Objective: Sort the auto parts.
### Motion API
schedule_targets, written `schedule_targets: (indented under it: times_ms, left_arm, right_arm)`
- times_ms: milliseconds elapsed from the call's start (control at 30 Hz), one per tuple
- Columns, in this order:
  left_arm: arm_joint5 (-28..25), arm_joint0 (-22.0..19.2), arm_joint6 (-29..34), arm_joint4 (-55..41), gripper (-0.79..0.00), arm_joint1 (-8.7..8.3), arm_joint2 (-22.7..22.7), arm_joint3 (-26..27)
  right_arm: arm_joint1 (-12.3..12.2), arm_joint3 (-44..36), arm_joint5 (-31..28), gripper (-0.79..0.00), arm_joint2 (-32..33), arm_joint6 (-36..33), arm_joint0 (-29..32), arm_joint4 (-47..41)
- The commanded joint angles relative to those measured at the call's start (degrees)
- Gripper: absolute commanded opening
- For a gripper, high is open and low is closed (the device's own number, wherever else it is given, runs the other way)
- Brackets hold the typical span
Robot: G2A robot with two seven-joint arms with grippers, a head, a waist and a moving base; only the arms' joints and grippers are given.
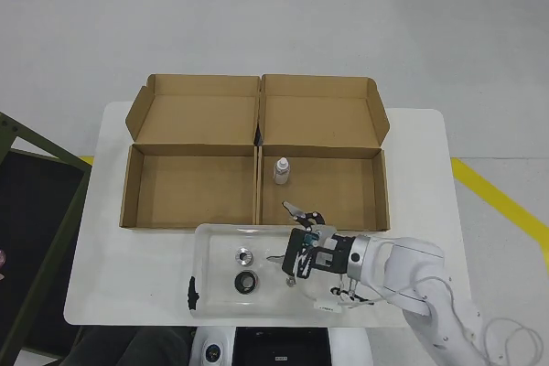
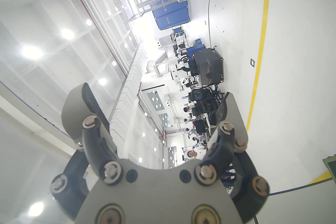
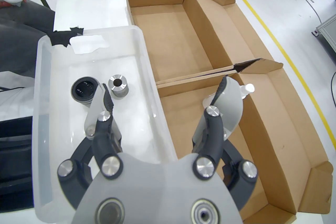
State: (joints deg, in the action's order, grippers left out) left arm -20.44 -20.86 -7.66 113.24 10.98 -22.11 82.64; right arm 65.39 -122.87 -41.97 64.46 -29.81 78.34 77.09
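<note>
White table [image 1: 412, 137] carries a clear bin [image 1: 221, 229] at its robot-side edge; all positions below are referenced to that bin.

Bin contents: silver bushing [image 1: 245, 256], upright with bore facing up, near the middle of the bin floor. Black ring [image 1: 247, 282] lies flat just beside it, on the side nearer the bin's robot-side wall. A small gap separates the two (best seen from the right wrist: bushing [image 3: 118, 85], ring [image 3: 83, 89]). A patch of black tape [image 1: 192, 295] sits on the bin's left end wall.

Beyond the bin's far wall, two open cardboard boxes stand side by side and touching, lids folded back. The bottle box [image 1: 348, 192] lies beyond the bin's right end, and the other box [image 1: 192, 190] beyond its left end. A white bottle [image 1: 281, 170] stands upright in the bottle box, well apart from the bin, in the corner by the shared wall.

Right gripper [image 1: 293, 242] hangs over the bin's right end. Jaws are spread wide and grip nothing. One finger [image 3: 103, 101] is above the bin floor near the ring, not touching it. The other finger [image 3: 228, 101] reaches past the bin's far wall, over the bottle box.

Left gripper [image 2: 157, 93] points roughly level across the hall. Jaws are wide apart with nothing between them. Its position relative to the bin cannot be told.
</note>
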Motion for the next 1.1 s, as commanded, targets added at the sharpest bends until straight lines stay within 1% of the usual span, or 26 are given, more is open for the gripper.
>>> schedule_targets:
  times_ms: [0,267,433,667,700,767,967,1067]
  left_arm:
    - [0.0,0.0,0.0,0.0,0.000,0.00,0.0,0.0]
    - [0.0,0.0,0.0,0.0,0.000,0.00,0.0,0.0]
    - [0.0,0.0,0.0,0.0,0.000,0.00,0.0,0.0]
    - [0.0,0.0,0.0,0.0,0.000,0.00,0.0,0.0]
    - [0.0,0.0,0.0,0.0,0.000,0.00,0.0,0.0]
    - [0.0,0.0,0.0,0.0,0.000,0.00,0.0,0.0]
    - [0.0,0.0,0.0,0.0,0.000,0.00,0.0,0.0]
    - [0.0,0.0,0.0,0.0,0.000,0.00,0.0,0.0]
  right_arm:
    - [-0.2,-0.9,-0.3,-0.120,-0.2,-0.6,1.7,1.5]
    - [-1.1,-2.9,-1.0,-0.123,-1.2,-2.3,6.4,6.5]
    - [-1.4,-4.0,-1.8,-0.117,-1.8,-5.6,7.4,8.5]
    - [-1.5,-3.7,-2.6,-0.117,-3.9,-11.8,6.5,8.0]
    - [-1.5,-3.4,-2.6,-0.095,-4.4,-12.5,6.2,7.6]
    - [-1.4,-2.8,-2.4,-0.083,-5.4,-14.0,5.6,7.1]
    - [-1.1,-0.9,-1.7,-0.095,-8.2,-18.3,3.6,6.5]
    - [-1.0,-0.7,-1.5,-0.117,-9.2,-20.4,2.9,6.6]
